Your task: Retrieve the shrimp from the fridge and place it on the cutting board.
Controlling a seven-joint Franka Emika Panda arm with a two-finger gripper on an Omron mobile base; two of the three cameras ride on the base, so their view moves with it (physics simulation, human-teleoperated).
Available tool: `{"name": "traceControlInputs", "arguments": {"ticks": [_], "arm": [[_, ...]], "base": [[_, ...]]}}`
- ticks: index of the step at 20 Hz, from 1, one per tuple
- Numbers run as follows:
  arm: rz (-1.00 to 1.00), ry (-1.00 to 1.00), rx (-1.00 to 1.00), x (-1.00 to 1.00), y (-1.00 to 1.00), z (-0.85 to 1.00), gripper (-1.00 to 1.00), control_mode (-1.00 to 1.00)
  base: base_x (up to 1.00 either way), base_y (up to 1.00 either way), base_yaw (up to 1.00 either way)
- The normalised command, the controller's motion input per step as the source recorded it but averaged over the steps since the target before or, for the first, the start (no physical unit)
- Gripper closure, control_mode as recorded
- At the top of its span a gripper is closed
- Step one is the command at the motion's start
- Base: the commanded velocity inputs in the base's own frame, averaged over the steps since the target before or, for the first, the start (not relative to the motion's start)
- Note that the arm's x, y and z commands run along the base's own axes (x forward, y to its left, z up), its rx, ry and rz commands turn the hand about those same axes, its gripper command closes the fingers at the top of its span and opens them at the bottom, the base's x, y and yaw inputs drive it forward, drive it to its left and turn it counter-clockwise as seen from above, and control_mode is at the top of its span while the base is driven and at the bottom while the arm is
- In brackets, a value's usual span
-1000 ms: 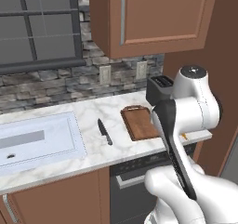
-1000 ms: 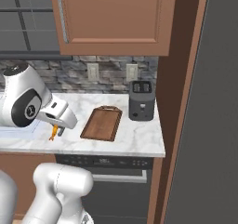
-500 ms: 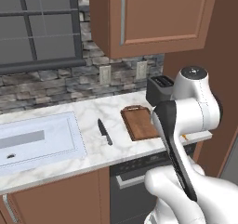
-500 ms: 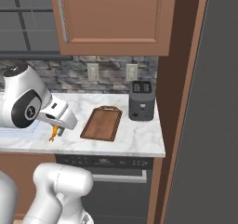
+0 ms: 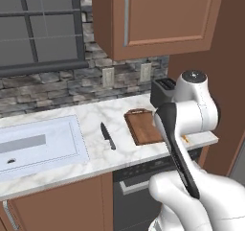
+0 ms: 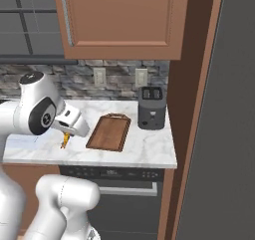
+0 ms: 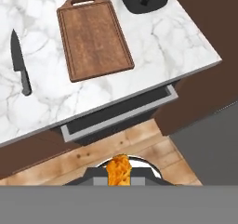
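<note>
Right now, from the left base view, the cutting board [image 5: 142, 126] lies on the counter [image 5: 95, 124] between a knife [image 5: 108, 136] and the toaster [image 5: 164, 92]. From the right, my gripper [image 6: 65, 140] hangs near the board's left, pinching the orange shrimp [image 6: 64, 141]. Looking down my hand, the shrimp [image 7: 119, 170] sits squeezed between my fingers, over the floor
</note>
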Motion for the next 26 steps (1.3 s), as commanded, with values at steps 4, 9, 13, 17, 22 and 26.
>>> {"name": "traceControlInputs", "arguments": {"ticks": [4, 9, 13, 17, 22, 26], "arm": [[0.0, 0.0, 0.05, 0.88, -0.27, -0.44, 1.0, -1.0], [0.0, 0.0, 0.01, 1.0, -0.08, -0.29, 1.0, -1.0], [0.0, 0.0, 0.0, 0.99, 0.09, -0.39, 1.0, -1.0], [0.0, 0.01, 0.0, 0.97, 0.09, -0.35, 1.0, -1.0], [0.0, 0.05, 0.0, 0.79, 0.0, -0.36, 1.0, -1.0], [-0.01, 0.06, 0.0, 0.58, 0.0, -0.37, 1.0, -1.0]], "base": [[0.0, 0.0, 0.0], [0.0, 0.0, 0.0], [0.0, 0.0, 0.0], [0.0, 0.0, 0.0], [0.0, 0.0, 0.0], [0.0, 0.0, 0.0]]}}
